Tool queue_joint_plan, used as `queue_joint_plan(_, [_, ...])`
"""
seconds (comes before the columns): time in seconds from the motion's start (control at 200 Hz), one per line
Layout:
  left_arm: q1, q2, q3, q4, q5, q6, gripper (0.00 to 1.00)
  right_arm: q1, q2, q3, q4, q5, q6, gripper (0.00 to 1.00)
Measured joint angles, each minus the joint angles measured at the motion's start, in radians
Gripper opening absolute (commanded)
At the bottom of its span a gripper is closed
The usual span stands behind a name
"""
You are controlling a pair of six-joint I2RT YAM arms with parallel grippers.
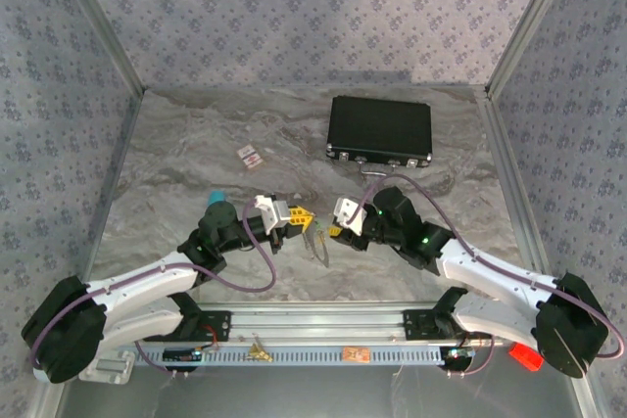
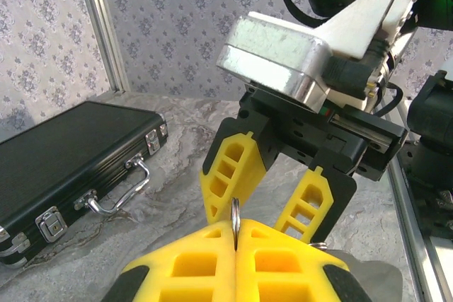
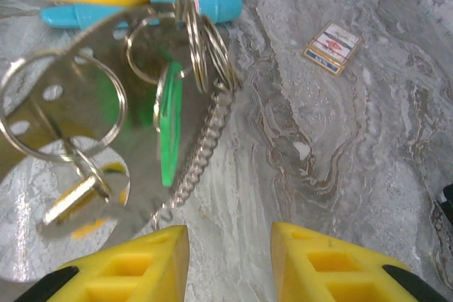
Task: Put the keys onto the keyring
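My left gripper [image 1: 297, 214] is shut, its yellow fingertips [image 2: 205, 259] pinching the thin edge of a metal ring [image 2: 236, 211]. From that ring the keyring [image 1: 315, 242] hangs well above the table, a silvery hoop with a bead-chain rim [image 3: 202, 153]. The green-headed key [image 3: 170, 132] dangles among its small rings, and a gold-coloured key [image 3: 71, 203] shows blurred at the lower left. My right gripper [image 1: 338, 229] faces the left one closely and stands open [image 3: 230, 263], with nothing between its fingers [image 2: 233, 171]. The hoop's rim is just beyond its left fingertip.
A black case [image 1: 380, 129] lies shut at the back right, its handle [image 2: 117, 192] toward the grippers. A red-and-white card [image 1: 251, 156] sits at the back left, and a teal pen [image 3: 205, 1] lies behind the left gripper. Metal frame posts edge the table.
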Motion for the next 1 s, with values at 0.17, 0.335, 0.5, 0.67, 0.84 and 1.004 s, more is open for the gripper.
queue_joint_plan(0.17, [0.000,0.000,0.000,0.000,0.000,0.000,0.00,0.026,0.015,0.000,0.055,-0.050,0.022,0.39])
queue_joint_plan(0.335, [0.000,0.001,0.000,0.000,0.000,0.000,0.00,0.035,0.021,-0.001,0.087,-0.102,0.037,0.40])
queue_joint_plan(0.5, [0.000,0.011,0.000,0.000,0.000,-0.001,0.00,0.037,0.028,-0.003,0.123,-0.121,0.055,0.39])
queue_joint_plan(0.67, [0.000,0.012,0.000,0.000,0.000,-0.003,0.00,0.050,0.062,-0.003,0.166,-0.112,0.074,0.37])
queue_joint_plan(0.84, [0.000,0.012,0.000,0.000,0.000,-0.004,0.00,0.060,0.078,-0.003,0.195,-0.085,0.078,0.29])
queue_joint_plan(1.004, [0.000,0.012,0.000,0.000,-0.002,-0.004,0.00,0.061,0.079,-0.003,0.202,-0.059,0.082,0.19])
